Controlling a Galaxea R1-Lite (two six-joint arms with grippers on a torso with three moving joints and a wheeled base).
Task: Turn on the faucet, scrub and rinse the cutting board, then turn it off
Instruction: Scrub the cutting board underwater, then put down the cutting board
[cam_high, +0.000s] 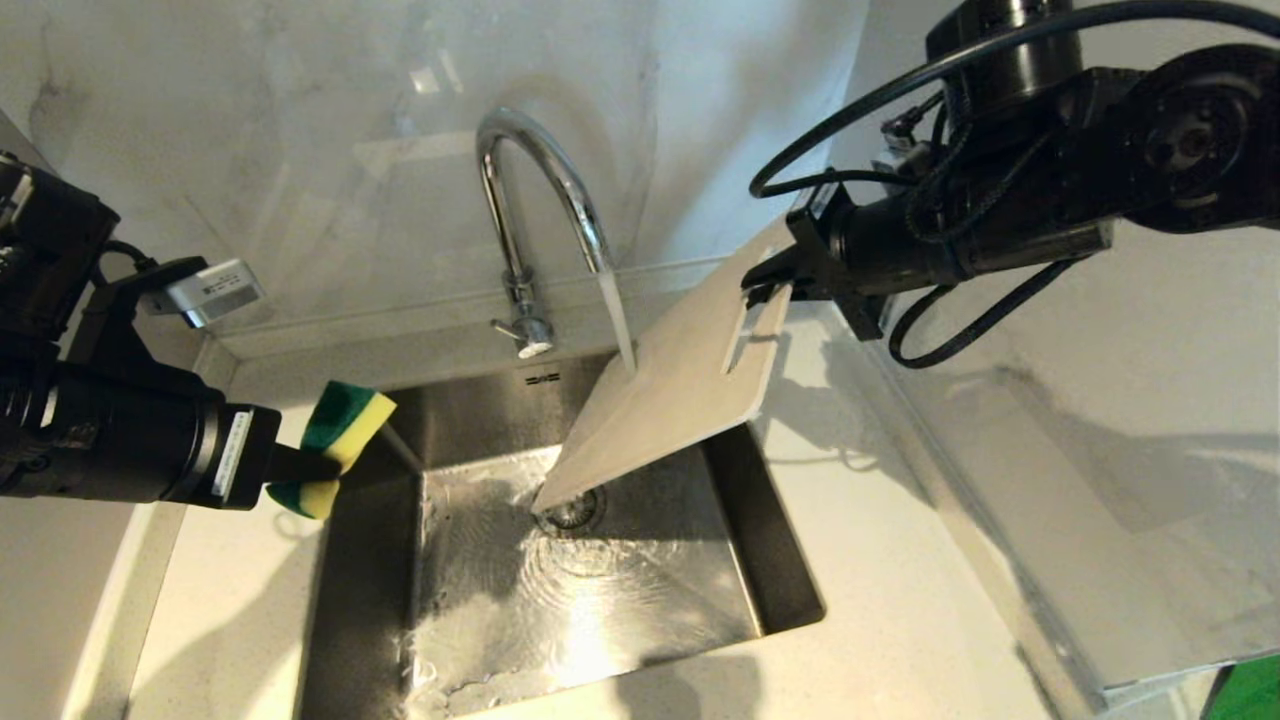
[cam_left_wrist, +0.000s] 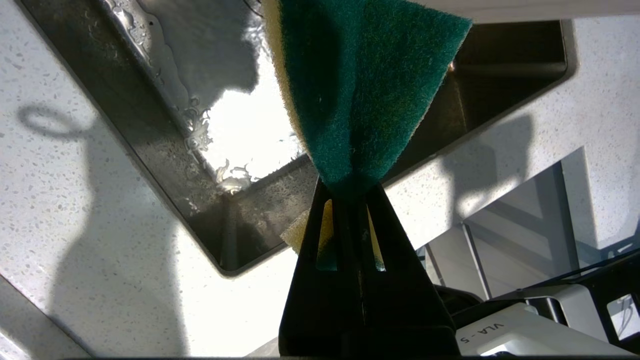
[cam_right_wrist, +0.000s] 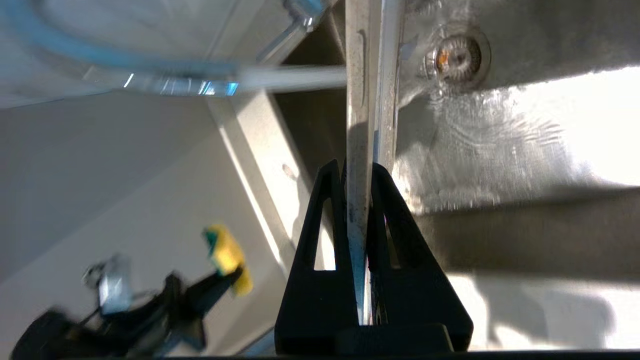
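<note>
the faucet (cam_high: 528, 215) stands behind the sink (cam_high: 560, 560). the cutting board (cam_high: 665, 400) slants over the sink, lower corner near the drain (cam_high: 572, 512). the sponge (cam_high: 338, 445) hangs over the sink's left rim.

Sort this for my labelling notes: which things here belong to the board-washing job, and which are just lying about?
In the job:
faucet, running
board, held tilted under the stream by the right gripper
sponge, pinched in the left gripper
sink

Lying about:
green thing at the picture's edge, cannot tell what it is
</note>
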